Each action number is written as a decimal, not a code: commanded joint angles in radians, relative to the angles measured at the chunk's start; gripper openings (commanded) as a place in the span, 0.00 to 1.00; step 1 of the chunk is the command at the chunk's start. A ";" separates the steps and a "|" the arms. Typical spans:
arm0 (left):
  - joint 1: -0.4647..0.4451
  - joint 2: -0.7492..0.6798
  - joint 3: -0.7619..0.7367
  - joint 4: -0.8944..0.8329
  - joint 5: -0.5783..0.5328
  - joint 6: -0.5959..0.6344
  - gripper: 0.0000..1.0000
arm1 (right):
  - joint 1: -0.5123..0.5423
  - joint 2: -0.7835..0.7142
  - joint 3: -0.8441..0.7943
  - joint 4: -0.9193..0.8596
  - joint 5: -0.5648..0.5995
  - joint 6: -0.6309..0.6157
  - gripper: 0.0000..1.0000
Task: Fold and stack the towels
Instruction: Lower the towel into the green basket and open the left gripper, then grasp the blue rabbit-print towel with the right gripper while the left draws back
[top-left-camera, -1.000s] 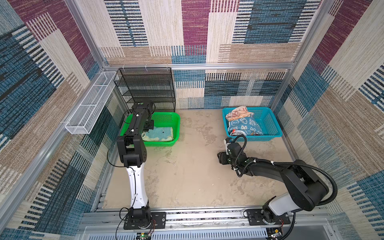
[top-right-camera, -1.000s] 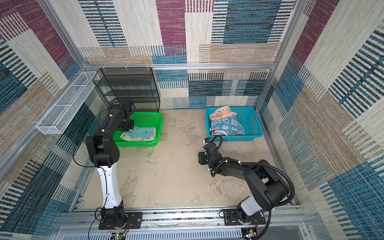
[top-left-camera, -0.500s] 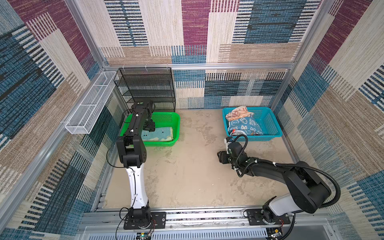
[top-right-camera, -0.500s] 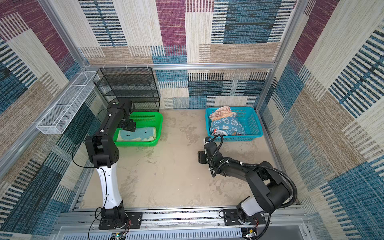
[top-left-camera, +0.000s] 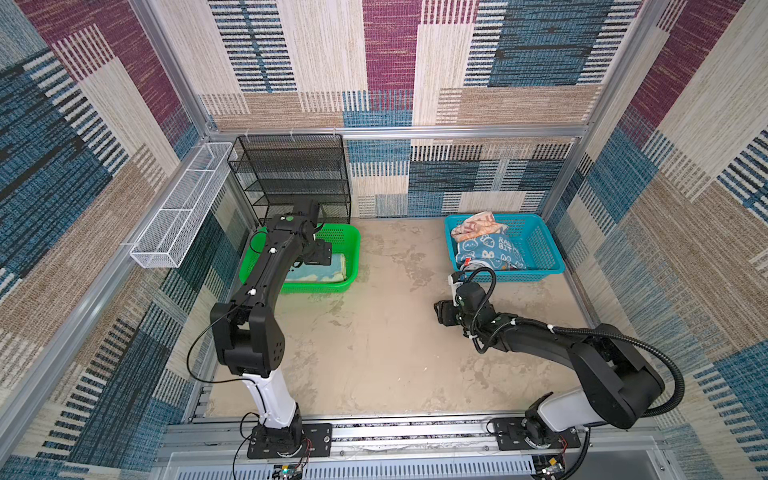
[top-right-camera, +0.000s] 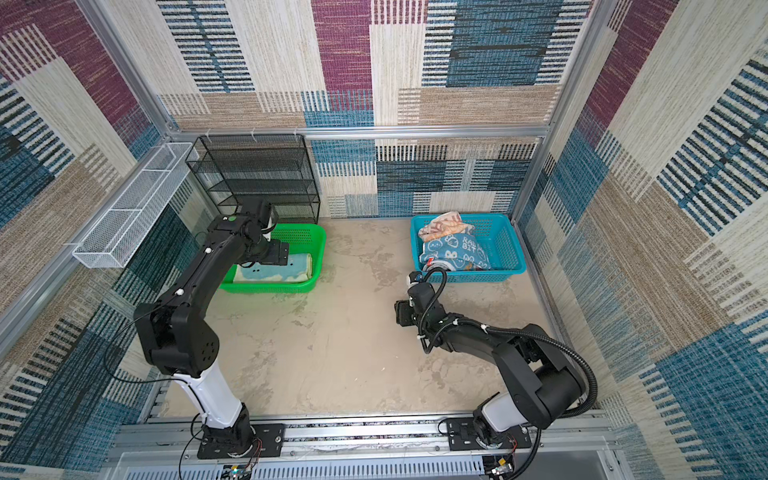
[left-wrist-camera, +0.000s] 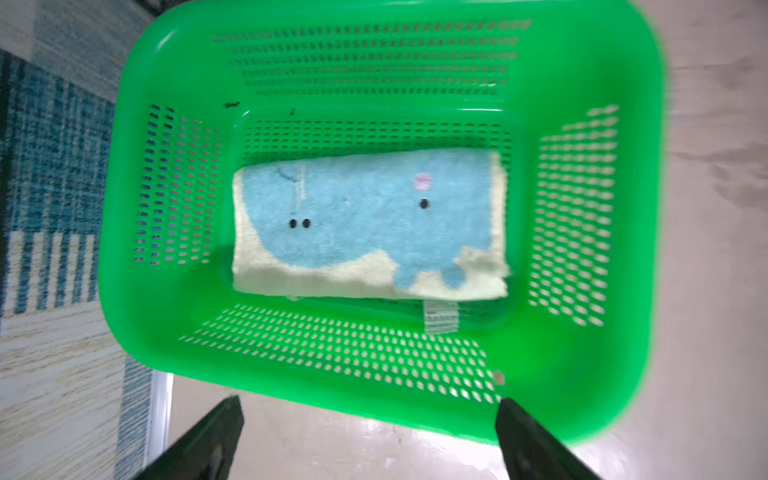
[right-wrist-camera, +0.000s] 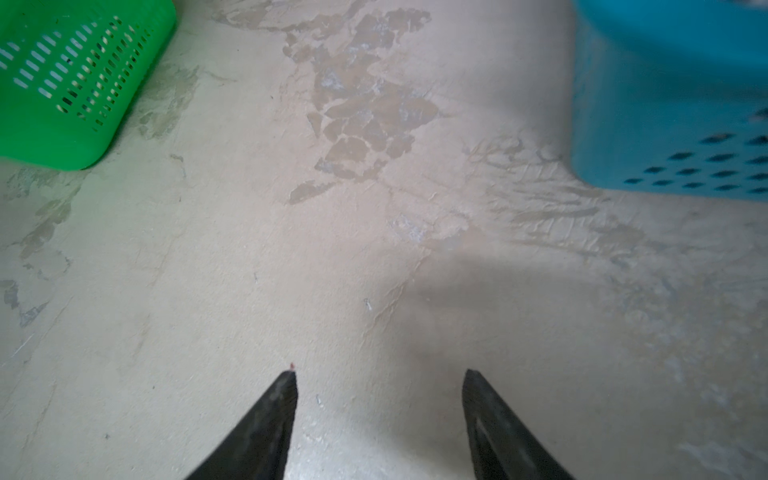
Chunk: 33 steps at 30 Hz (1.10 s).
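Beige tabletop (right-wrist-camera: 257, 257); left pincer (left-wrist-camera: 368, 401) spread, empty, folded aqua towel (left-wrist-camera: 365, 220) ahead inside green basket (left-wrist-camera: 374, 62); right pincer (right-wrist-camera: 380, 372) parted, empty.

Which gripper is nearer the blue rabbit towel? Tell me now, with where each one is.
Right. The right gripper hangs just in front of the blue basket holding the rabbit towel; the left gripper is far across, above the green basket.
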<state>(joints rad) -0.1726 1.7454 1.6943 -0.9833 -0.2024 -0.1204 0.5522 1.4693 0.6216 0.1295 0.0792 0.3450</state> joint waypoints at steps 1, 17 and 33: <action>-0.053 -0.124 -0.128 0.178 0.116 -0.017 0.99 | 0.002 -0.009 0.016 -0.009 0.004 -0.014 0.66; -0.266 -0.498 -0.746 0.802 0.520 -0.153 0.99 | -0.080 -0.009 0.257 -0.116 0.076 -0.125 0.75; -0.390 -0.414 -0.741 0.808 0.500 -0.098 0.99 | -0.329 0.113 0.472 -0.267 0.077 -0.176 0.78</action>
<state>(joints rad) -0.5594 1.3212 0.9432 -0.1951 0.2977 -0.2363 0.2485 1.5597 1.0763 -0.0860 0.1947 0.1967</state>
